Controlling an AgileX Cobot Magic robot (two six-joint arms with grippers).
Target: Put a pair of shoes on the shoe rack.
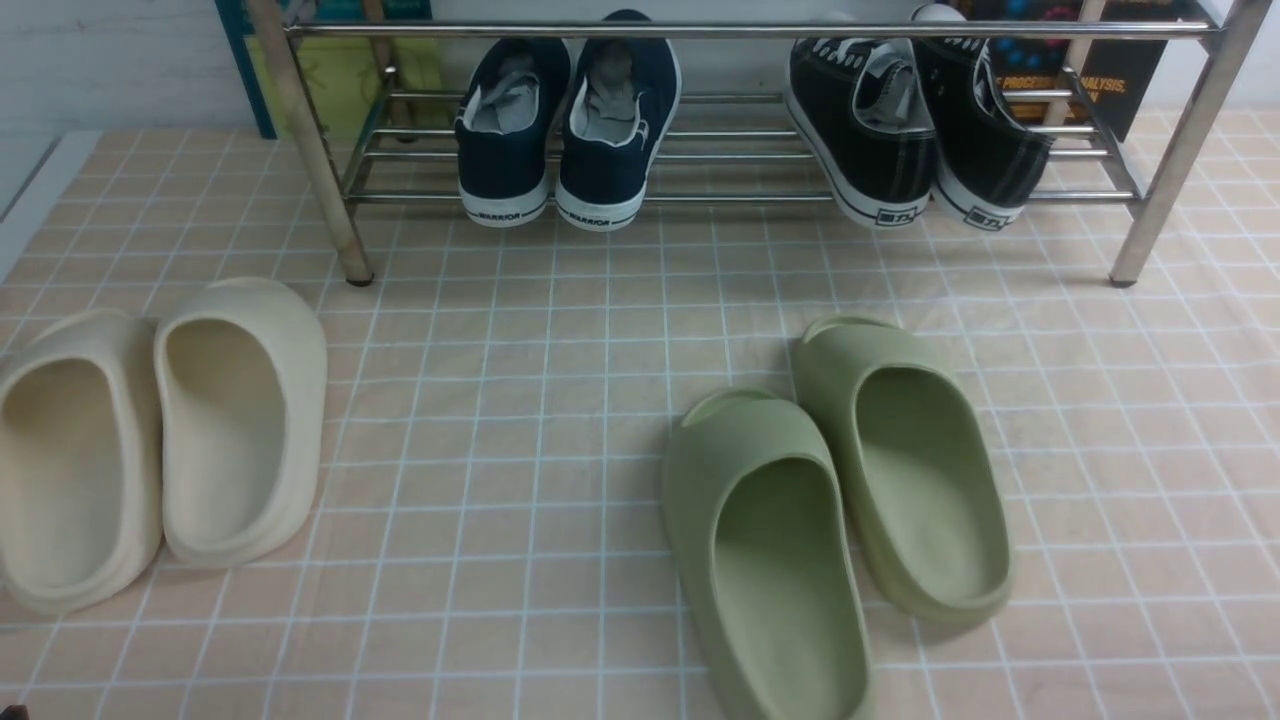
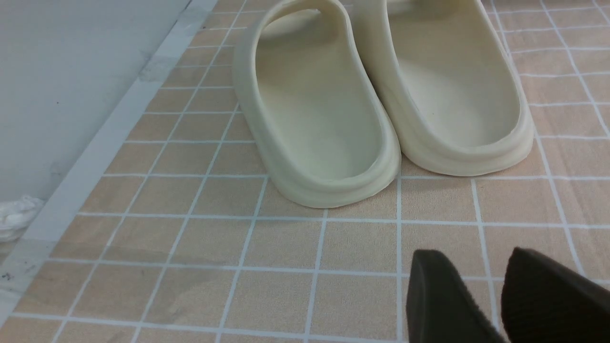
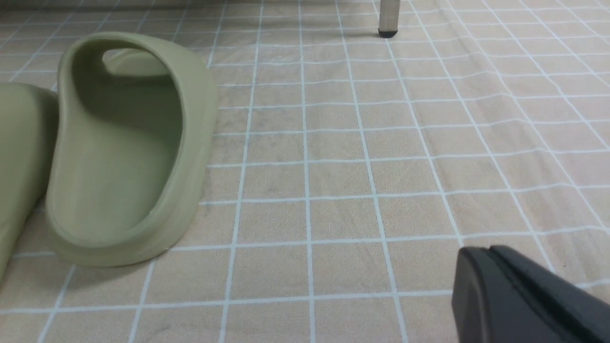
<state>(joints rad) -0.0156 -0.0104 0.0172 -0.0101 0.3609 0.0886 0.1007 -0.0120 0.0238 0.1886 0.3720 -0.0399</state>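
Black sneakers already sit on shoe rack; left gripper slightly spread, right gripper pressed together — best retreat clear of slides.

Two black canvas sneakers and two navy canvas sneakers sit on one chrome tube rack. Two olive-green foam slides and two cream foam slides lie on the floor.

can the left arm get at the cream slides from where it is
Probably yes. In the left wrist view the left gripper hangs just short of the cream slides, fingers slightly parted and holding nothing, with only bare checked cloth between them. Both slides sit heel-first toward it, side by side.
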